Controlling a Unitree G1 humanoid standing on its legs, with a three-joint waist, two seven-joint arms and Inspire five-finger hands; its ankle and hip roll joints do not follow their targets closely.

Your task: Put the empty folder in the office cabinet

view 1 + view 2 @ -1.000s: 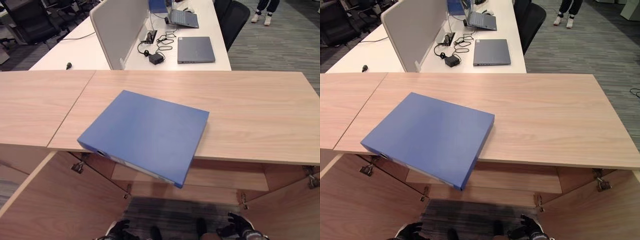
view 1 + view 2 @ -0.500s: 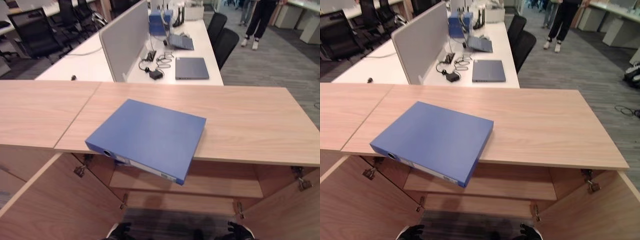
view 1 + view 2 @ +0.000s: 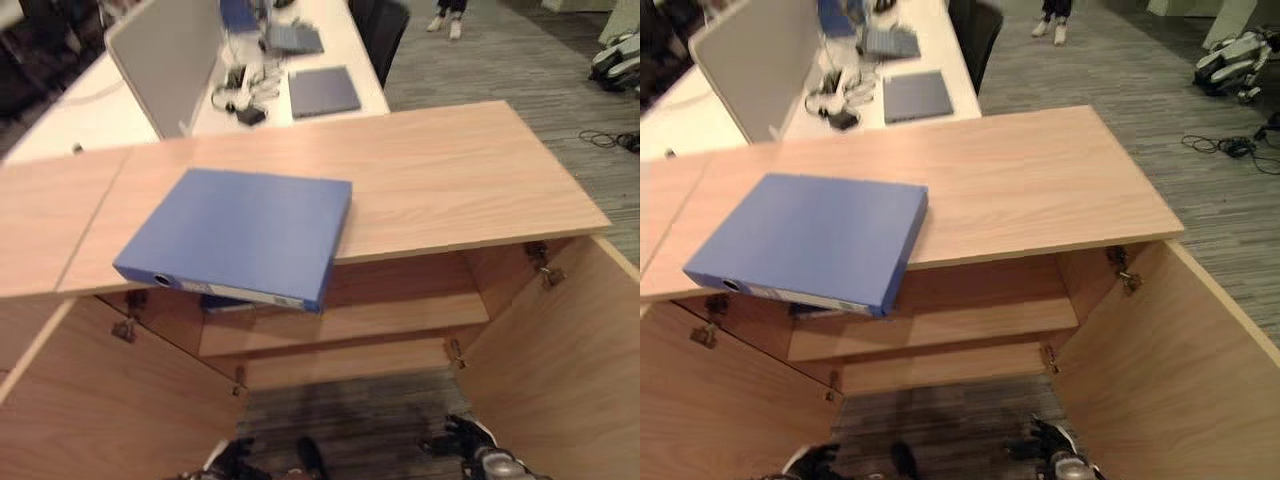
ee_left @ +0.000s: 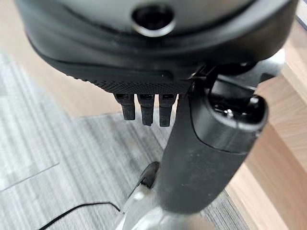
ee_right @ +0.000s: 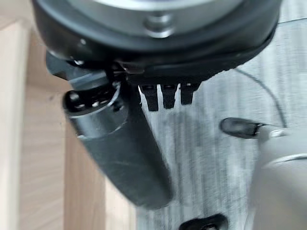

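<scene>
Both your hands hang low over grey carpet floor (image 3: 350,420), holding nothing: left hand (image 4: 146,108) and right hand (image 5: 165,96) with fingers straight, relaxed. Ahead, light wooden office cabinet (image 3: 450,180) stands with both doors swung wide. Flat blue ring-binder folder (image 3: 240,235) lies on cabinet top, spine corner overhanging front edge. Beyond: white desk (image 3: 330,30) with closed grey laptop (image 3: 323,91)
</scene>
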